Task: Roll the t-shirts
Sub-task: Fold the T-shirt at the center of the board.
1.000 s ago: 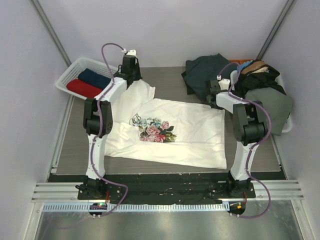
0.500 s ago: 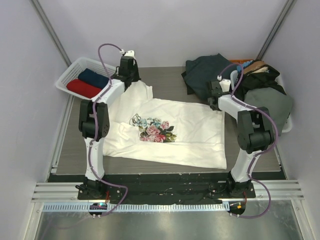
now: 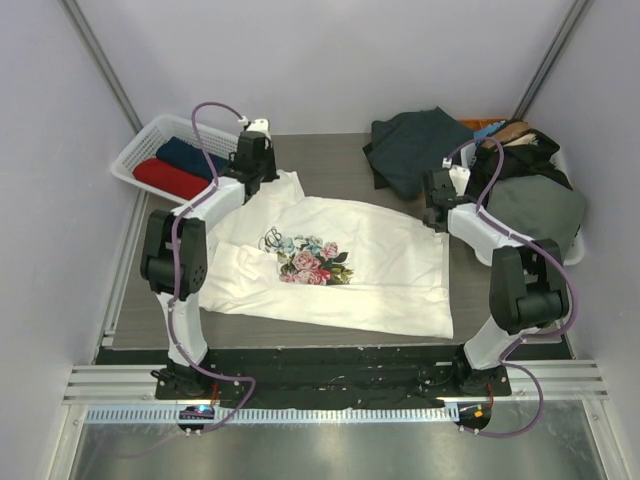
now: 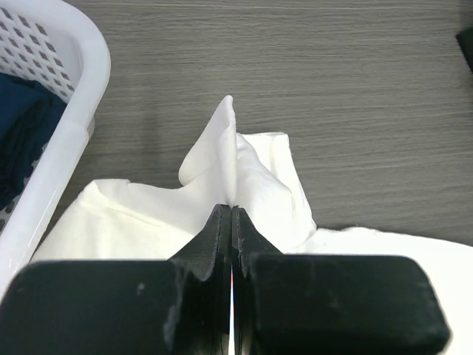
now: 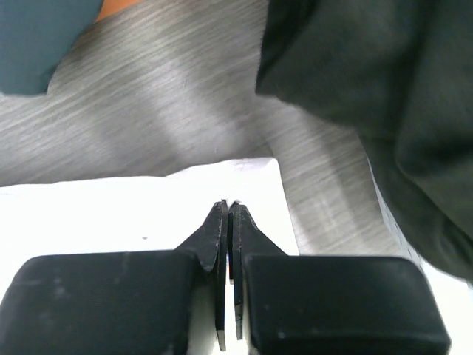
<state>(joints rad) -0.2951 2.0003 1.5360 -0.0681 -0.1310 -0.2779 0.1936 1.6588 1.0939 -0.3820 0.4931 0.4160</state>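
The desk (image 3: 335,160) carries the white t-shirt (image 3: 385,270) with the flower print, spread flat and not yet rolled. A heap of dark clothes (image 3: 410,145) waits at the far right. The basket (image 3: 132,152) holds a red shirt (image 3: 165,178) and a navy shirt (image 3: 190,155), apparently rolled already. The left tool (image 4: 231,211) is clamped shut on a raised fold at the white shirt's far left corner. The right tool (image 5: 228,207) is closed at its far right corner, seemingly pinching it.
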